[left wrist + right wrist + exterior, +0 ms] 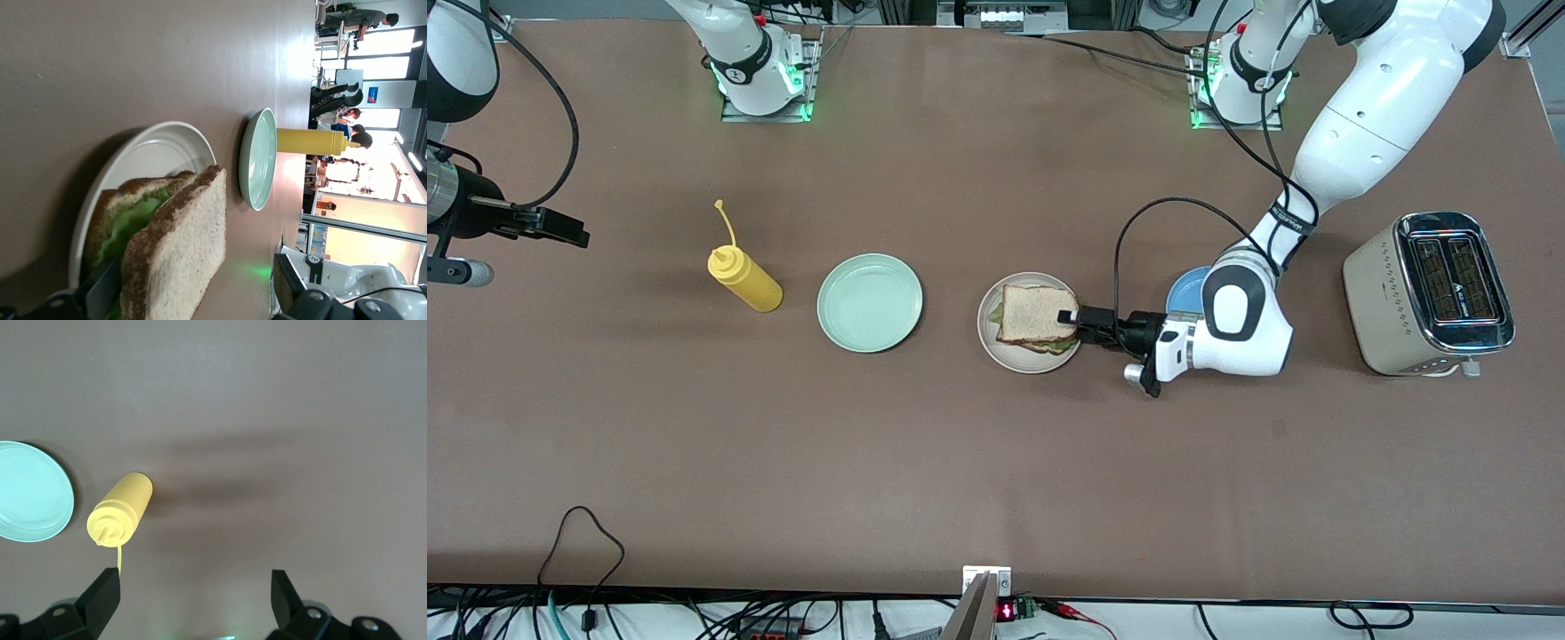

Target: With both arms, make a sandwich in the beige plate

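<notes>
The sandwich (1036, 318) lies on the beige plate (996, 342): two brown-crusted bread slices with green lettuce (130, 227) between them. My left gripper (1069, 324) reaches in level from the left arm's end, open. Its fingers straddle the sandwich's edge; one is low by the lettuce, the other (288, 280) is well clear of the top slice (180, 247). The plate's rim (153, 147) shows around the bread. My right gripper (560, 227) hangs open and empty (193, 593) over the table at the right arm's end.
A mint-green plate (870, 302) sits beside the beige plate, and a yellow squeeze bottle (747, 277) stands past it toward the right arm's end. A blue plate (1187, 289) lies partly under the left arm. A toaster (1432, 293) stands at the left arm's end.
</notes>
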Robot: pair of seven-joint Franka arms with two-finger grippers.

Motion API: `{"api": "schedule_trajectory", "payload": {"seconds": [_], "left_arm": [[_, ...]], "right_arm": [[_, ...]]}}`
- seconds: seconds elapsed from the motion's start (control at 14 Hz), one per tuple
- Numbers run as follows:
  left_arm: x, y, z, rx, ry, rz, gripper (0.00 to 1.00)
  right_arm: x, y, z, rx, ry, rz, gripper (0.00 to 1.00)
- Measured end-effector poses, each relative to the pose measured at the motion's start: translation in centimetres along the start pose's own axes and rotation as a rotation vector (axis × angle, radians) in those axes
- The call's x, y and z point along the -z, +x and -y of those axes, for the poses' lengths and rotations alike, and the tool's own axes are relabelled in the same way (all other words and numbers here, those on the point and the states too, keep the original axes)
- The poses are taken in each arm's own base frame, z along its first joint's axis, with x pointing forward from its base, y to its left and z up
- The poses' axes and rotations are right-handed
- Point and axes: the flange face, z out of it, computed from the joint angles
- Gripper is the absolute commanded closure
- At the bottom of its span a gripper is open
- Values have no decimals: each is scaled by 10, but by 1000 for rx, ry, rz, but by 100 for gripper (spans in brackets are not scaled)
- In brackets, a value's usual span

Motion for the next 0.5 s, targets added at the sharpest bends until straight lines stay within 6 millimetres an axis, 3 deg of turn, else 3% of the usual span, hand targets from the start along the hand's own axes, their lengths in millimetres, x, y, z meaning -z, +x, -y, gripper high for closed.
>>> {"api": "schedule_trajectory", "payload": {"seconds": [0.28,0.5], "left_arm": [[30,6,-21,-31,26,-26,0],[60,-5,-36,-41,65,24,0]], "right_arm": [[1,-1,6,11,-2,1,0],[1,-1,14,26,-5,1,0]]}}
